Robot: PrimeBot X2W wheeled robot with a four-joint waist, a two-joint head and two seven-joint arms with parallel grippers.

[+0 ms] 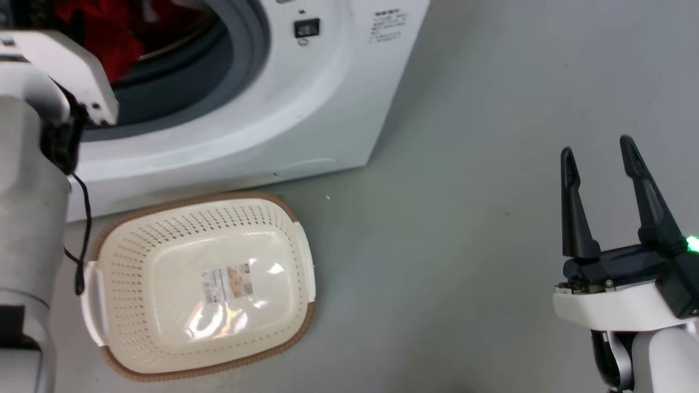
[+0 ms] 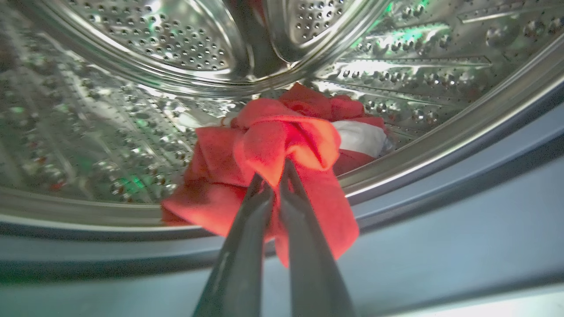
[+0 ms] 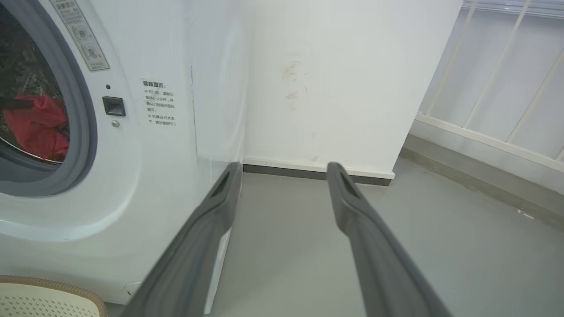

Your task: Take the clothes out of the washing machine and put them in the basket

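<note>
Plainly, the clothes (image 2: 273, 145) are inside the washing machine (image 1: 306, 109). In the left wrist view they sit just left of centre as a bunched red heap with a white panel on its right side. The heap rests on the lower wall of the perforated steel drum (image 2: 167, 39), and one fold spills forward over the drum's front lip. The left jaws are clenched on that front fold. Their two dark fingers (image 2: 238, 264) rise from the bottom edge of the frame, and the red cloth is pinched between the tips.

In the head view the pale left forearm (image 1: 33, 207) runs up the left edge of the frame into the porthole, where red shows at the upper left. The basket (image 1: 136, 245) sits at the lower left on the grey floor (image 1: 464, 218), just in front of the machine's base. Its bottom label (image 1: 226, 283) shows plainly and no cloth is in it.

The right jaws are released, fingers (image 1: 573, 213) spread wide over bare floor at the lower right, well apart from both machine and basket.

So the step in hand looks like the first pull-out, with the grasp made and the garment not yet lifted clear. The next move calls for drawing the fold back over the grey door seal (image 2: 440, 211) without snagging. The arm would then need to swing down toward the basket before letting go. The heap may trail or split as it comes.
</note>
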